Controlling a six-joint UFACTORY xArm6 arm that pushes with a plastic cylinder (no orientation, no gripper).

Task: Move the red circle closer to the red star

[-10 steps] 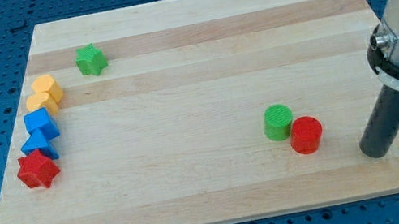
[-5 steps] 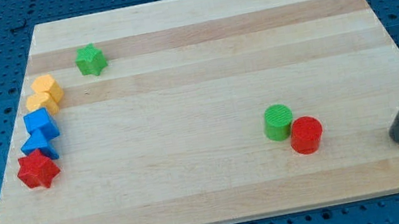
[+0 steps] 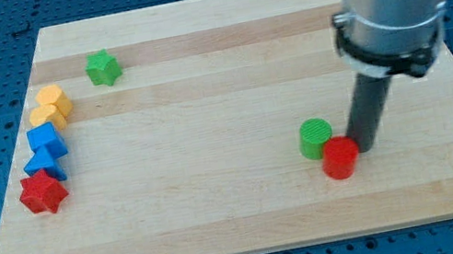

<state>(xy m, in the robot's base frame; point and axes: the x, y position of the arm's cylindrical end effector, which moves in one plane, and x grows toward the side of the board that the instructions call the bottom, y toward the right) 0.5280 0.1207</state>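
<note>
Swung leftward, my tip (image 3: pixel 363 149) now touches red circle (image 3: pixel 341 158).

My tip (image 3: pixel 362 146) touches the red circle (image 3: pixel 341 158) on its right; the green circle (image 3: pixel 315 138) adjoins it. The red star (image 3: pixel 42 192) sits far left on the surface (image 3: pixel 223 212).

arm: enters from view's top right, white upper body, grey collar with black ring | rod: dark, near upright, slight lean | my tip (image 3: pixel 364 148): down at board level, lower right of centre
</note>
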